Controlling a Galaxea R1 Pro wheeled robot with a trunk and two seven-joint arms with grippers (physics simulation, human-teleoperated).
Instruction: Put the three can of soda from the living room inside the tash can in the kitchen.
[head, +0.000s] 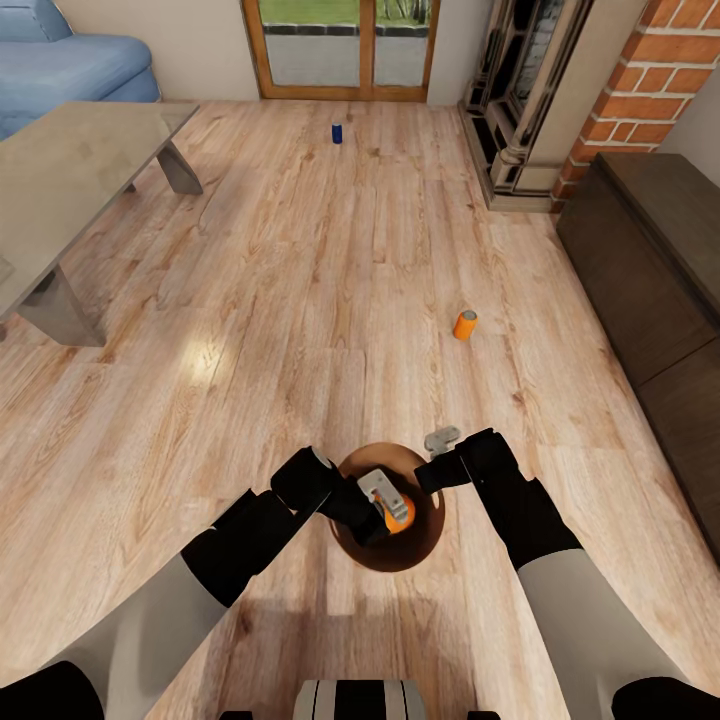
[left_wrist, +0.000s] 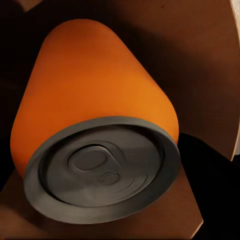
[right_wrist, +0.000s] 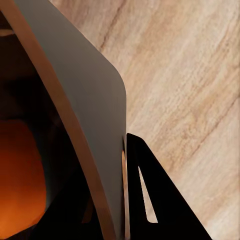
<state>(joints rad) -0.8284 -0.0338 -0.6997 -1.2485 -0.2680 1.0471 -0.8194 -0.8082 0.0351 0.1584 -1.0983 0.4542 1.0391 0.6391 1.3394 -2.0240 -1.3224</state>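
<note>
Over the trash can (head: 345, 550), the left gripper (head: 385, 503) is clenching an orange can (head: 399, 514). Gripping the trash can's rim, the right gripper (head: 441, 440) is pinching it closed. Two other cans (head: 465, 324) are standing on the floor (head: 300, 300).

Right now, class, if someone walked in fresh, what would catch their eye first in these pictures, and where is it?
First, the orange can held by the left tool over the copper-brown mouth of the bin, low in the head view; the right tool grips the bin's rim. Next, a second orange can lies on the wood floor ahead. A blue can stands near the glass doors.
</note>
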